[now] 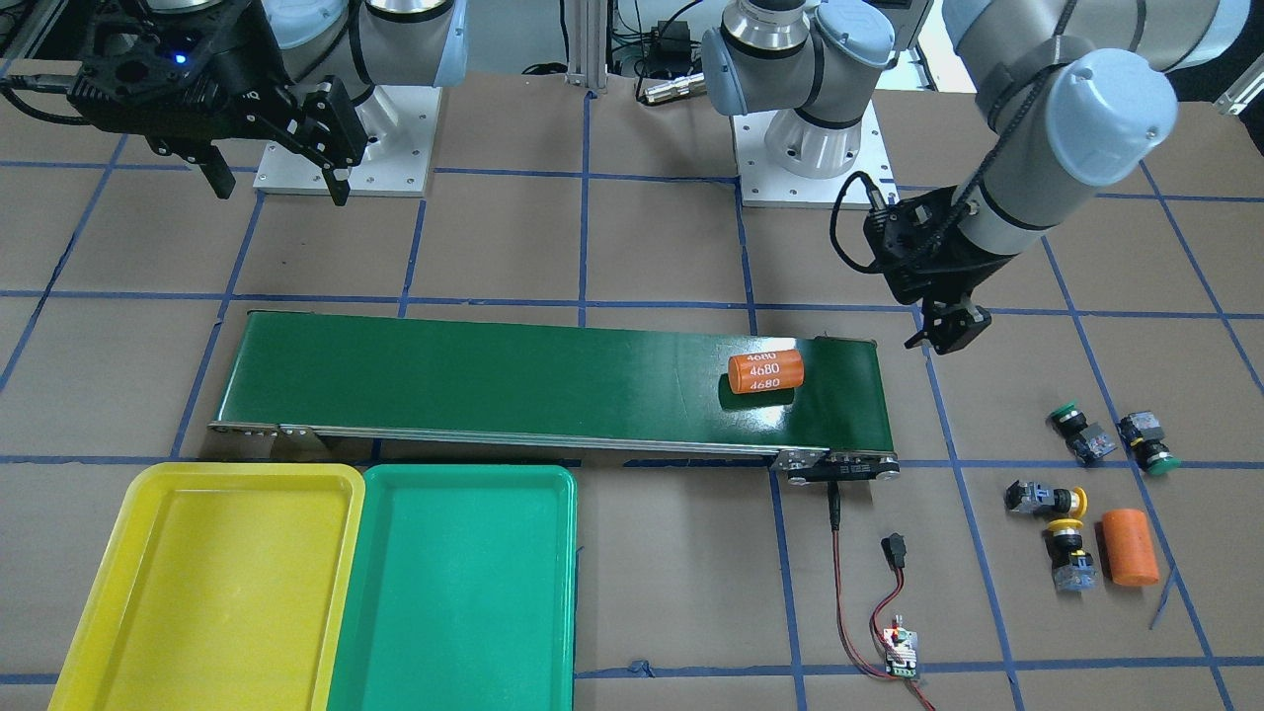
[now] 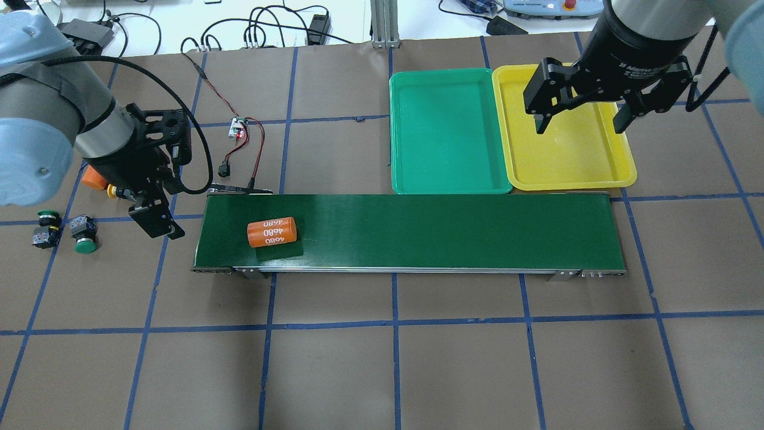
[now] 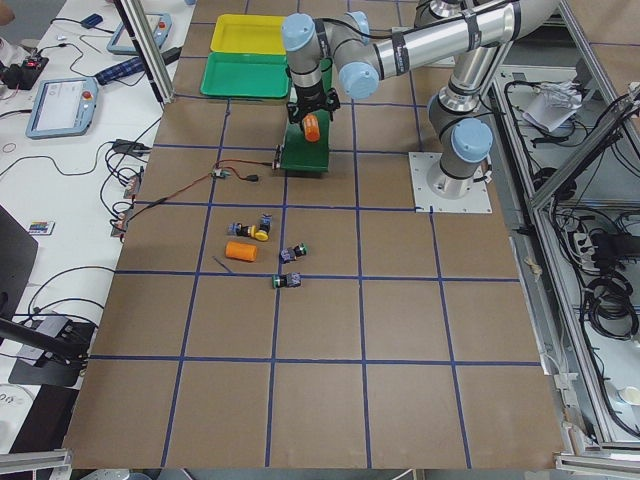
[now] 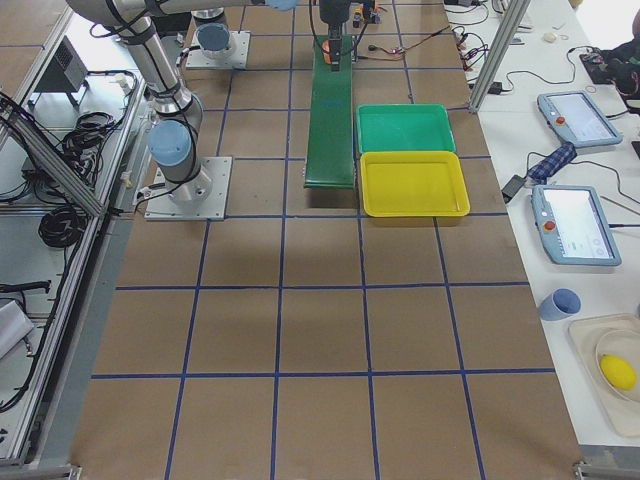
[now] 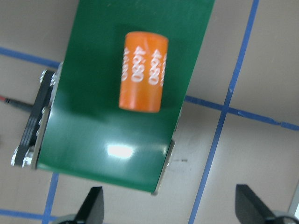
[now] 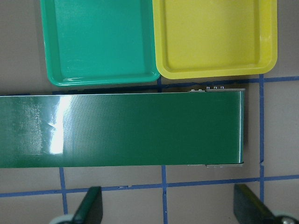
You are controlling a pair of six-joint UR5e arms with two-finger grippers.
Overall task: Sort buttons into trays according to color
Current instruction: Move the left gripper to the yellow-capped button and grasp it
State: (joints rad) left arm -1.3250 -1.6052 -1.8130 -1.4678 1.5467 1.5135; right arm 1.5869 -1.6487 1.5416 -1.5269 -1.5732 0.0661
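The left gripper (image 1: pixel 946 336) hangs with its fingers (image 5: pixel 93 207) spread apart and nothing between them. It is just off the short end of the belt (image 1: pixel 513 380), over bare brown worktop (image 1: pixel 671 573). In its wrist view the belt's end edge and corner lie close ahead. The 4680 cylinder (image 1: pixel 766 370) rests on its side on the belt, a little in from that edge. All 4 buttons lie on the worktop on this gripper's outer side, away from the belt and toward the operators' edge. The 2 green buttons (image 1: pixel 1076 432) (image 1: pixel 1150 442) sit just beside each other, nearer the gripper. The 2 yellow buttons (image 1: pixel 1047 497) (image 1: pixel 1068 553) lie farther out, 1 of them just beside a plain orange cylinder (image 1: pixel 1129 546). Open worktop surrounds the cluster. A circuit board (image 1: pixel 901 652) with red and black wires lies near the belt's end, on the same side of the belt as the trays, well apart from the gripper. The right gripper (image 1: pixel 279 190) is held high, its fingers wide apart and holding nothing. Ahead of it in its wrist view is the belt's other end. Just past the belt's far long edge, the green tray (image 1: pixel 454 592) and yellow tray (image 1: pixel 217 592) sit side by side, rims meeting. From overhead, the left arm (image 2: pixel 36 137) hides the yellow buttons except 1 cap, and most of the plain orange cylinder. In the left side view the buttons are too small to tell how they lie.
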